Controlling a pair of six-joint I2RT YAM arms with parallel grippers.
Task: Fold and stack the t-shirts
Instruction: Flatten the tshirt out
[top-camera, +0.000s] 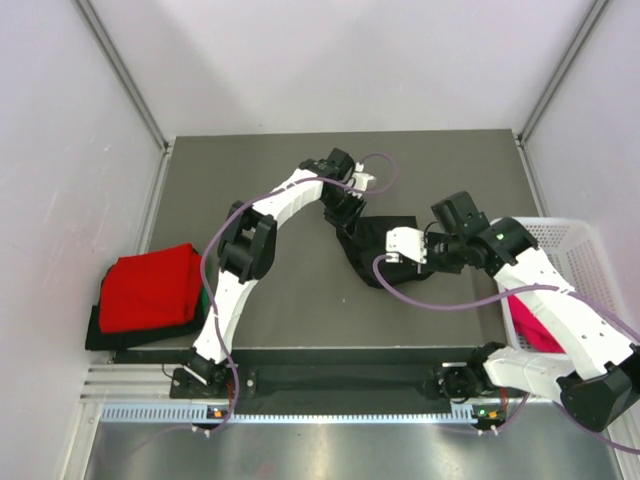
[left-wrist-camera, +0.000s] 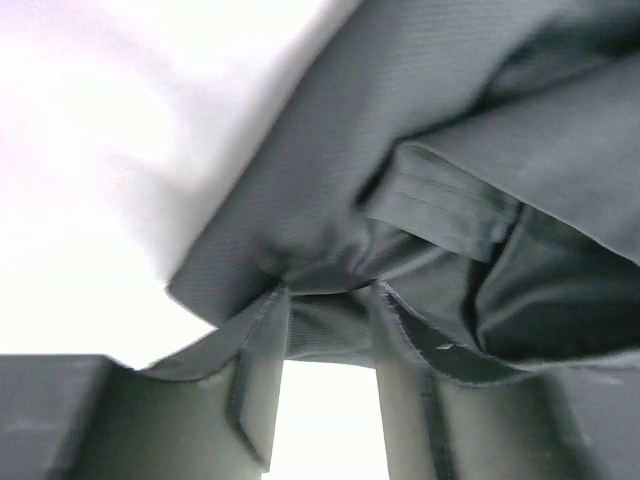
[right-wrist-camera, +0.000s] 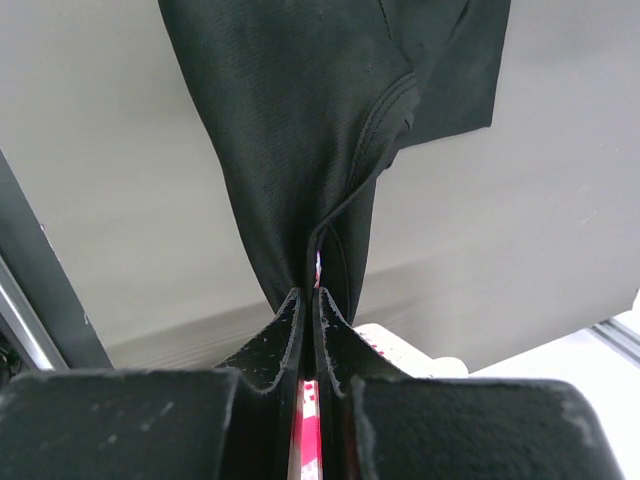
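Right gripper: fingers pressed together, clamped on a gathered edge of the black soft-cloth t-shirt. The cloth runs away from the tips in a narrow, taut strip, and a stitched hem curves along one side.

Left gripper: fingers stand apart with a bright gap between them. A fold of the same black shirt lies across and between the tips. Whether it is pinched cannot be told from the wrist view.

In the overhead view the black shirt sits bunched between the two grippers, over the middle-right of the dark grey table top. The left gripper is at its far-left edge and the right gripper at its near-right side.

A folded red cloth t-shirt lies at the table's left edge on top of darker cloth.

A white plastic mesh basket stands at the right edge. A magenta-pink t-shirt shows inside it, partly hidden by the right arm.
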